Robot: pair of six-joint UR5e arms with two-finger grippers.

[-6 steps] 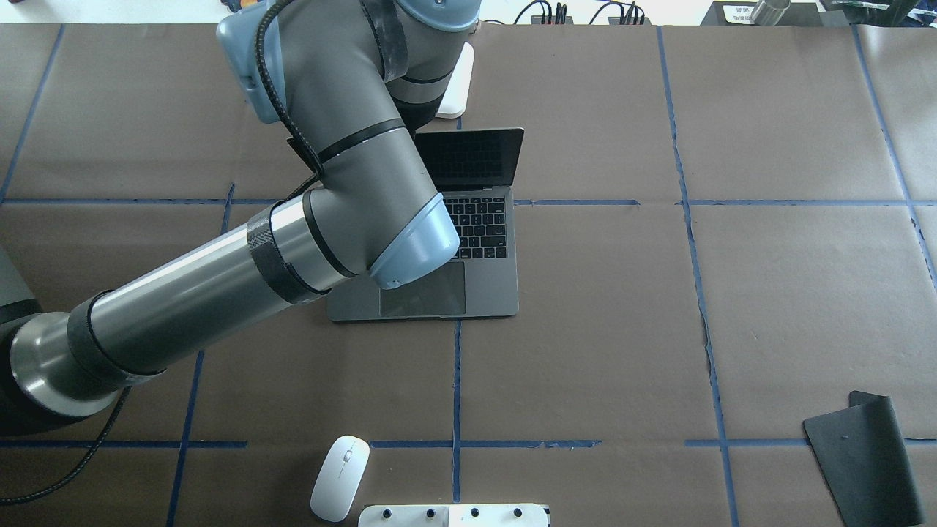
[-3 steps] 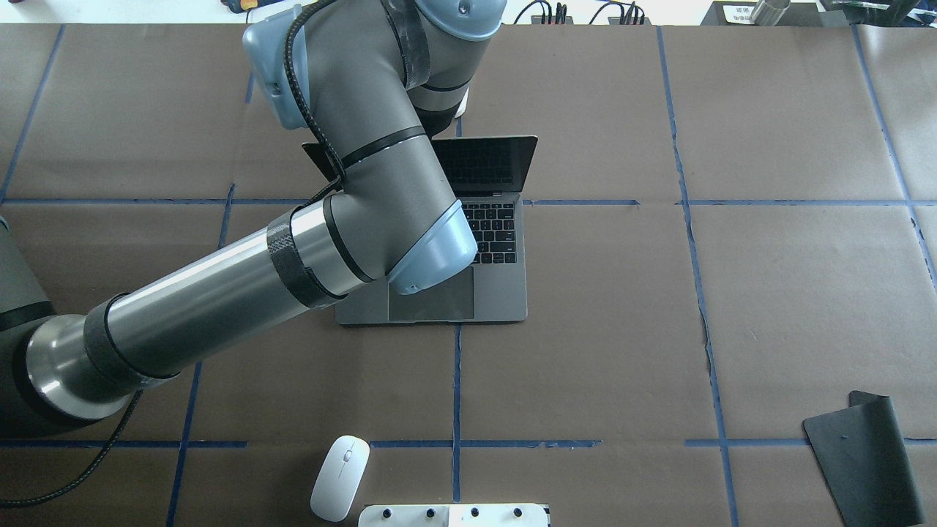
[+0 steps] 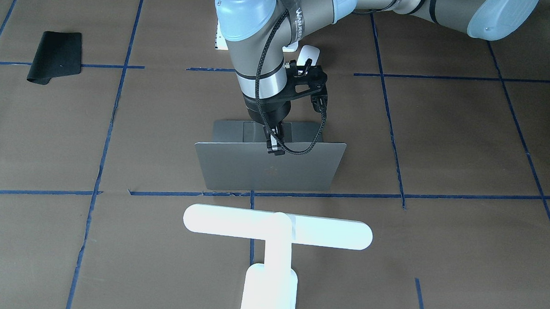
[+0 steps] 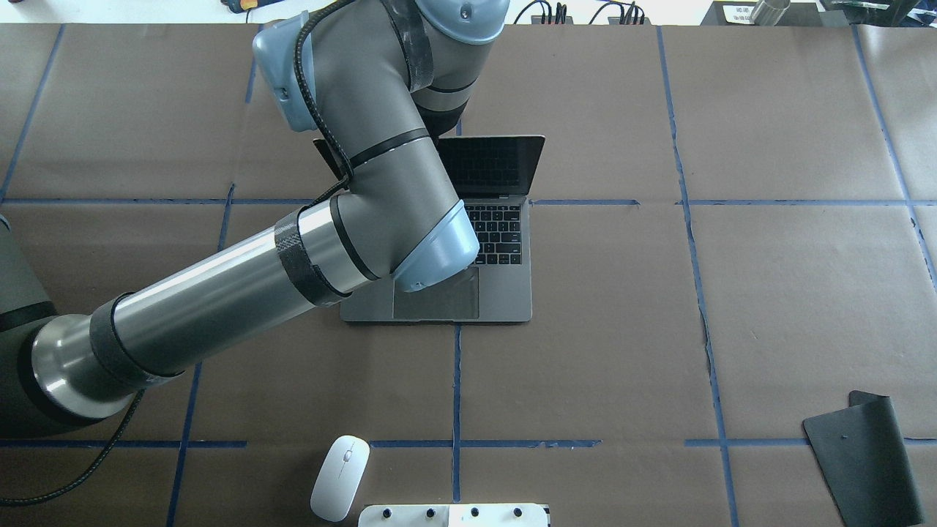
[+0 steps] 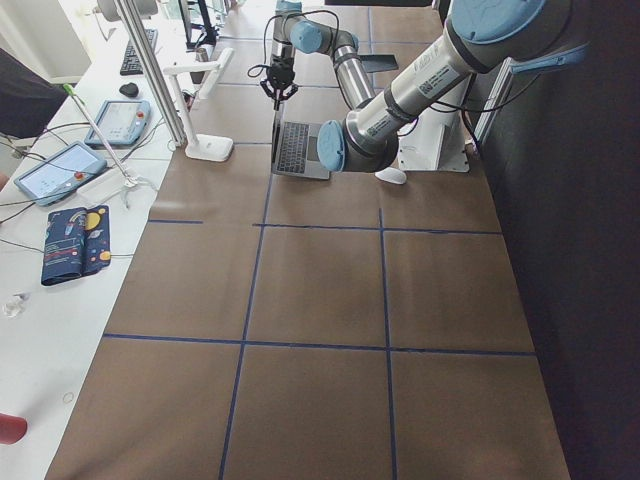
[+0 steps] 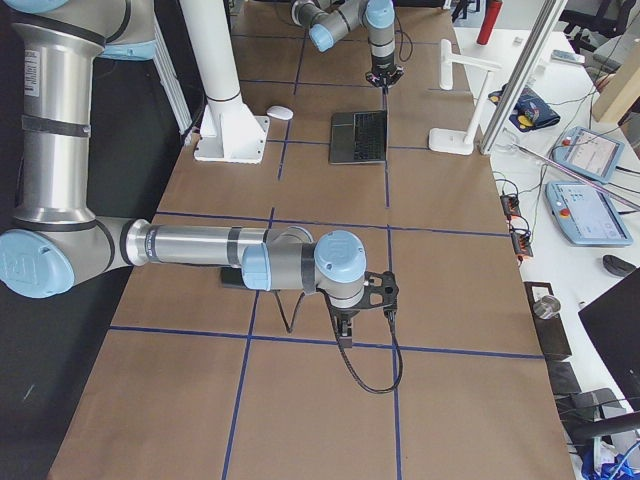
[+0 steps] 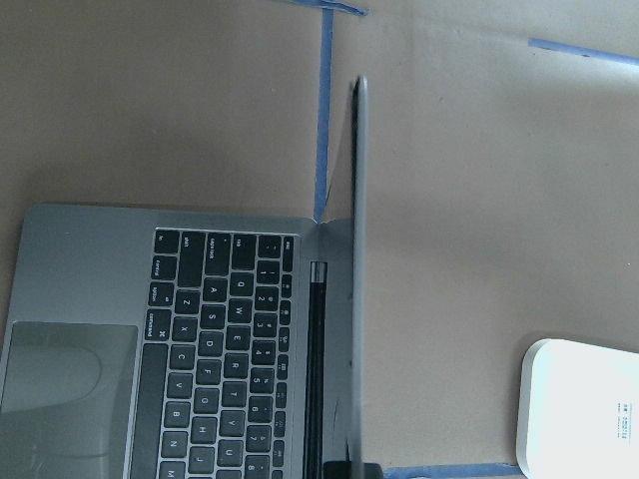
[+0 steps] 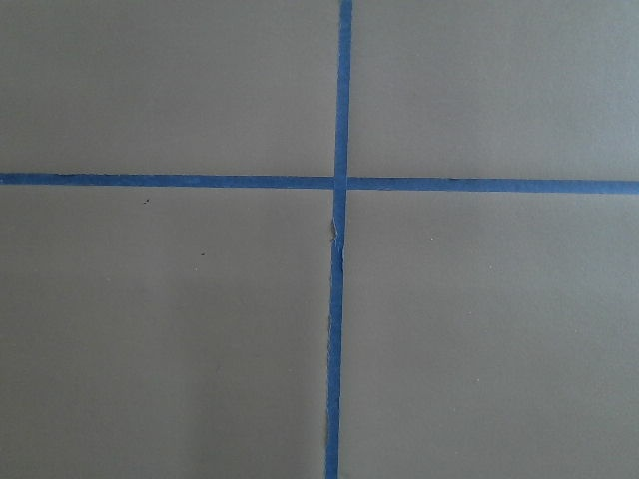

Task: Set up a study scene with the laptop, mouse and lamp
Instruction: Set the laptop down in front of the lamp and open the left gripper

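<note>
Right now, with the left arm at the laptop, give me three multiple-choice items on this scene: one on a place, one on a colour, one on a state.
1. Where is the mouse?
A. held in the air
B. on a stack of books
C. on the table, near the robot's edge, apart from the laptop

2. What colour is the lamp?
A. white
B. black
C. red

3. How is the laptop?
A. shut flat
B. open, lid raised
C. upside down

Key: C, since the overhead view shows it lying on the table, well clear of the laptop; A, since its bar and stem are white; B, since the keyboard shows and the left gripper grips the lid's top edge.
</note>
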